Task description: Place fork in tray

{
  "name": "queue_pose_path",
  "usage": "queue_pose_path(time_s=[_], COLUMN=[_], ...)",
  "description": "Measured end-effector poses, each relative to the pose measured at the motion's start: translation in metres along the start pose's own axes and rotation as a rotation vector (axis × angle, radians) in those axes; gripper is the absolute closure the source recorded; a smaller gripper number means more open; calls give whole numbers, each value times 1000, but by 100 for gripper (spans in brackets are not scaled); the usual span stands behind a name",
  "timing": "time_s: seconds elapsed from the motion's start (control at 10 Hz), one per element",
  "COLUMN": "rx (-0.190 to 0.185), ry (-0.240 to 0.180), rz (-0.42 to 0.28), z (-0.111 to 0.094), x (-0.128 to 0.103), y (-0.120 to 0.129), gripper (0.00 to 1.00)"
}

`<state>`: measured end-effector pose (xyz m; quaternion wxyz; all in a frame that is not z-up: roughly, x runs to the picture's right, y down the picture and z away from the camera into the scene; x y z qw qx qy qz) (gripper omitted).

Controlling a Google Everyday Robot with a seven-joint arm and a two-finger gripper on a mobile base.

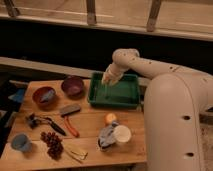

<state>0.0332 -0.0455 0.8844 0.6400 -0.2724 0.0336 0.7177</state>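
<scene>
Green tray (131,95) lay directly under our tool (107,80), which hung over its left half with its jaws open, having released the fork (107,88) inside the rim.

No legible text, label, brand, number or sign is found on any item, including the gripper (107,80) positioned over the tray (131,96) at the table's one o'clock.
</scene>
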Motion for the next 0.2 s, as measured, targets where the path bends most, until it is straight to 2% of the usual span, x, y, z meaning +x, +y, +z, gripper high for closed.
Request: queue_pose_path(time_s=[0.2], rx=[0], ry=[1], rz=[-2], z=[1], x=[0], y=[1], gripper=[32])
